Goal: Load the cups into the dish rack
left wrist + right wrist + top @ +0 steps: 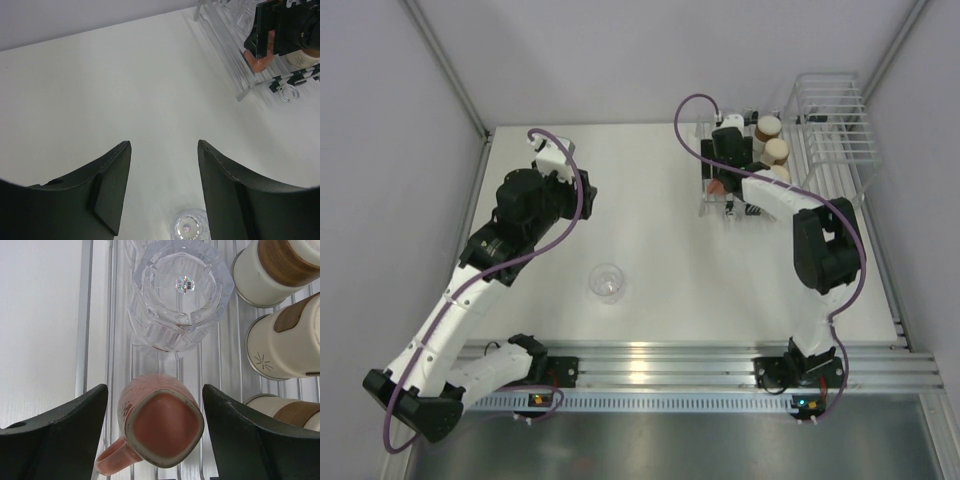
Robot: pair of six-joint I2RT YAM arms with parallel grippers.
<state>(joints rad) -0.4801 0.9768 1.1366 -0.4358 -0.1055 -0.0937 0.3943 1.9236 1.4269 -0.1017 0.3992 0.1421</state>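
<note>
Presently well advanced, by judgement, with one item plainly outstanding.

Dish rack (820,150), upper right of the top view:
- Basket (835,100), far right: no cup made out inside.
- Flat bars (115,315), left of the basket: loaded as below.
- Brown cups (287,340): three, cream bases up, in a column down the right edge of the right wrist view, close beside one another.
- Salmon-orange cup (160,432): handled, inverted on the bars, lower centre of that view.
- Racked clear cup (182,285): inverted, upper centre, just above the salmon-orange cup. Possibly two, given overlapping outlines; cannot tell.

Right gripper (155,395): jaws spread either side of the salmon-orange cup, a gap on each side, gripping nothing.

Table (670,230):
- Loose clear cup (607,281): lower centre of the top view, well apart from the rack. Also at the bottom edge of the left wrist view.

Left gripper (164,150): jaws apart, nothing between them, pointed over bare tabletop above the loose clear cup.

Left to do, as judged: loose clear cup to be fetched and racked. Full count of seven not confirmable from these views.
</note>
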